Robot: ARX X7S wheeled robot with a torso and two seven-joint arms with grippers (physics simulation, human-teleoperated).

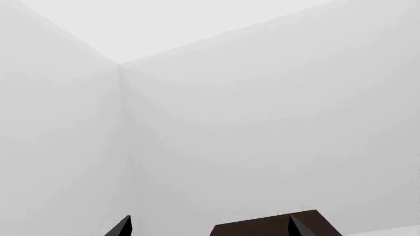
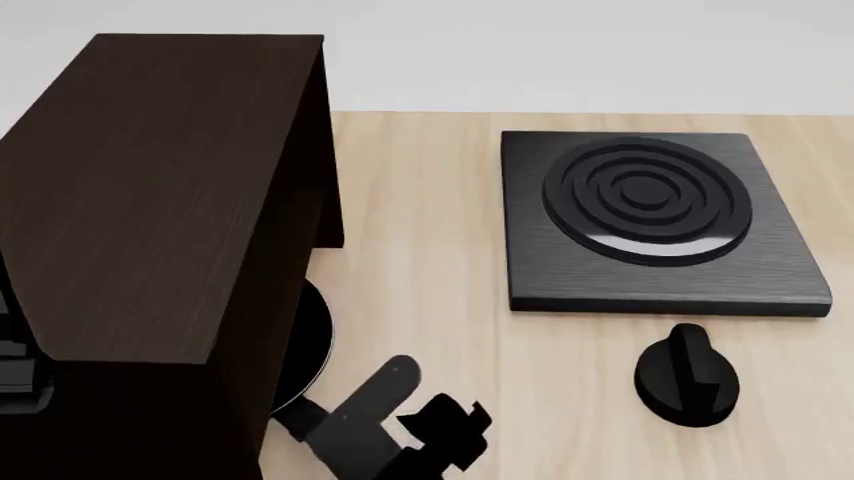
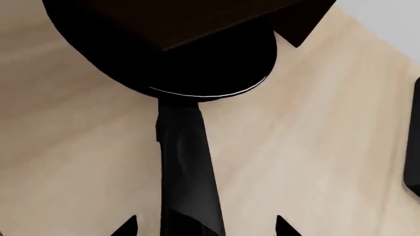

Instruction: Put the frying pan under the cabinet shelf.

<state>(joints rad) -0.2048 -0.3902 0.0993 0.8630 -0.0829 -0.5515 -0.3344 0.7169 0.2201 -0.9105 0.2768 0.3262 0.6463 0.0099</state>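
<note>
Right gripper: the black right gripper [image 2: 434,440] sits nearest the head camera, low over the pale wooden table [image 2: 427,200]; in its wrist view its two fingertips [image 3: 125,227] stand spread on either side of the pan's handle, apart from it, pinching nothing.
Frying pan: the round shallow black frying pan with a thin pale rim [image 2: 304,345] lies flat on the table, mostly beneath the cabinet; only an arc of its bowl [image 3: 196,69] shows past the cabinet's edge, and its long black handle [image 3: 187,167] runs out from under toward the right gripper.
Knob: a small black round knob [image 2: 686,378] lies on the table to the right, well apart from the pan.
Cabinet shelf: the large dark brown wood-grain boxy cabinet shelf [image 2: 160,190] stands at the left, its flat top overhanging the pan.
Stove plate: a square black stove plate with raised rings [image 2: 654,215] lies farther back at the right, just beyond the knob.
Left gripper: only two dark fingertips [image 1: 121,227] show, set apart with nothing between them, pointing past a cabinet corner [image 1: 262,227] at white walls [image 1: 262,123].
</note>
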